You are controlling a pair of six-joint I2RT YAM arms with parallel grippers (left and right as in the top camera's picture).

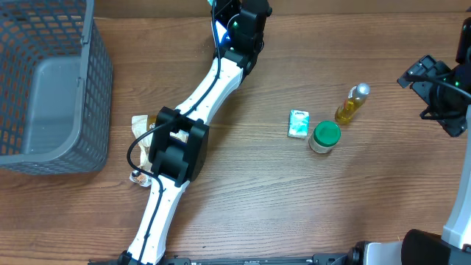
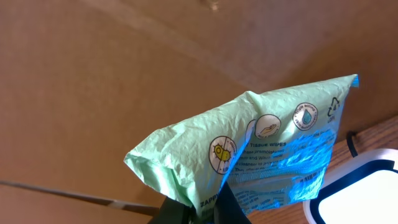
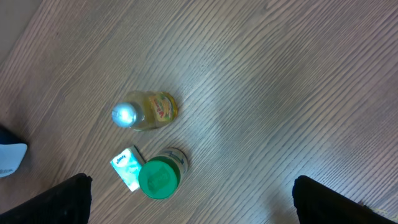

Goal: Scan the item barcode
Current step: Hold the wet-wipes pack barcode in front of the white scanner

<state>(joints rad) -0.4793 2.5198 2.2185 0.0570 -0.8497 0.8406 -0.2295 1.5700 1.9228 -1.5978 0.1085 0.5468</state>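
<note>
Wooden tabletop (image 1: 294,206) backed by a brown cardboard wall (image 2: 93,81). Left gripper (image 2: 202,210), reached to the table's far edge, is clenched on one corner of a green wipes pack (image 2: 273,149), which is held in the air close by a white, black-rimmed device (image 2: 360,196), apparently the scanner. Blue light washes the pack's lower printed face. Right gripper (image 1: 423,90) hovers released and empty at the right, near a yellow bottle (image 1: 352,103), a green-lidded jar (image 1: 324,136) and a small green packet (image 1: 298,124).

To scan well, the face bearing the barcode should probably be turned square to the light and held steady, since the soft pack sags and creases from a corner pinch. A barcode shows at the lower right of the visible face, and the small print is illegible. The device is cut off at the frame edge. Overhead, pack and device are mostly out of view, and the arm covers part of a wrapper (image 1: 140,125) beside the grey basket (image 1: 99,81).
</note>
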